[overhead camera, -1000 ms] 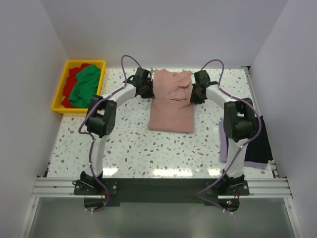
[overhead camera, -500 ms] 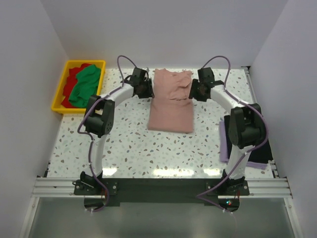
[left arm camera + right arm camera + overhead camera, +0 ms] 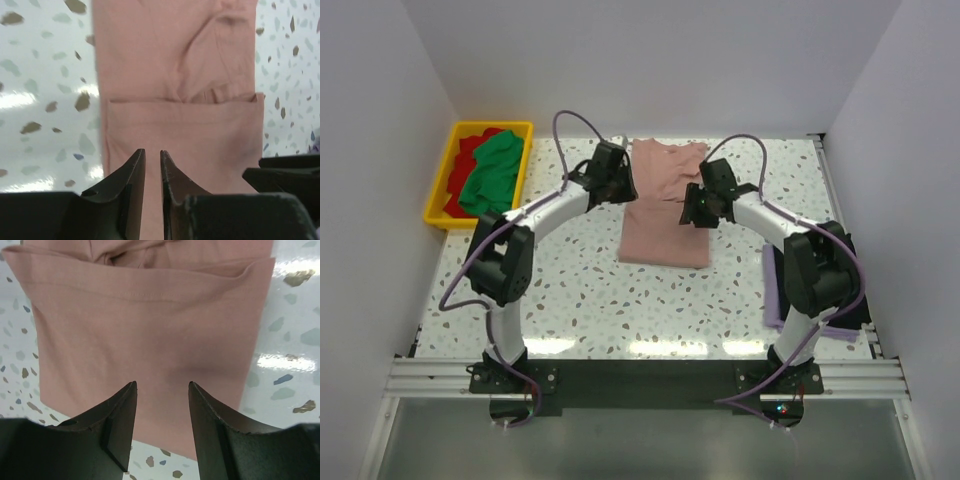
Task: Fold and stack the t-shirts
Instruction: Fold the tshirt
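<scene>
Dusty-pink t-shirt (image 3: 665, 230) lies folded narrow at centre, toward the far side. I hold both arms over it, empty: left gripper (image 3: 153, 161) a narrow slit, right gripper (image 3: 162, 386) half-wide (flanking it, I judge, for the next fold).

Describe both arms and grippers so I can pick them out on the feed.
Identical pair: the left arm and right arm have curved white links between bulky black joints, each with a looping purple cable. The left gripper and right gripper have black, tapered fingers.
</scene>
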Motion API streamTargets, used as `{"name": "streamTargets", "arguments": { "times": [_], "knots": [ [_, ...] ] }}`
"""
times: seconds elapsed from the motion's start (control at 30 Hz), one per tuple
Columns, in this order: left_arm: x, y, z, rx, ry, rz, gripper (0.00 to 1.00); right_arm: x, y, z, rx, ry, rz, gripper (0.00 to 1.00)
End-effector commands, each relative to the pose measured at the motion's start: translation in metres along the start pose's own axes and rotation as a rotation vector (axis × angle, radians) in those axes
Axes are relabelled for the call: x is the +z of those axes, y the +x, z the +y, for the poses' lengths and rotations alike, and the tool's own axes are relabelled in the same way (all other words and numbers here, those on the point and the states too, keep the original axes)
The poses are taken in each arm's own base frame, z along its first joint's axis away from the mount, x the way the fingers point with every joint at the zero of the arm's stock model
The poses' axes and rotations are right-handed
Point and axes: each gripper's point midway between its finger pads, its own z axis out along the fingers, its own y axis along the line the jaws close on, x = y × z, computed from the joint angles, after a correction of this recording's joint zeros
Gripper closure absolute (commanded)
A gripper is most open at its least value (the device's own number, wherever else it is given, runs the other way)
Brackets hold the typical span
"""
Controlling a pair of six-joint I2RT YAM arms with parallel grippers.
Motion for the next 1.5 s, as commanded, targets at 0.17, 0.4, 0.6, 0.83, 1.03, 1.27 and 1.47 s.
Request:
{"name": "streamTargets", "arguments": {
  "times": [0.17, 0.4, 0.6, 0.83, 1.03, 1.27, 1.47],
  "knots": [
    [0.002, 0.093, 0.013, -0.064, -0.030, 0.112, 0.86, 0.017, 0.049, -0.024, 0.050, 0.042, 0.082, 0.51],
    [-0.007, 0.134, 0.034, -0.093, -0.046, 0.154, 0.88, 0.018, 0.084, -0.044, 0.053, 0.078, 0.136, 0.50],
    [-0.019, 0.154, 0.032, -0.094, -0.050, 0.189, 0.91, 0.008, 0.099, -0.053, 0.047, 0.100, 0.157, 0.50],
    [-0.043, 0.193, 0.040, -0.126, -0.080, 0.235, 0.93, -0.013, 0.129, -0.055, 0.042, 0.073, 0.190, 0.50],
    [-0.072, 0.226, 0.041, -0.139, -0.056, 0.262, 0.93, -0.037, 0.174, -0.055, 0.030, 0.035, 0.244, 0.50],
    [-0.104, 0.234, 0.043, -0.136, -0.036, 0.265, 0.85, -0.070, 0.187, -0.051, 0.019, 0.001, 0.244, 0.49],
    [-0.109, 0.155, -0.001, -0.048, 0.038, 0.116, 0.81, -0.087, 0.128, -0.033, 0.003, 0.005, 0.088, 0.51]
  ]
}}
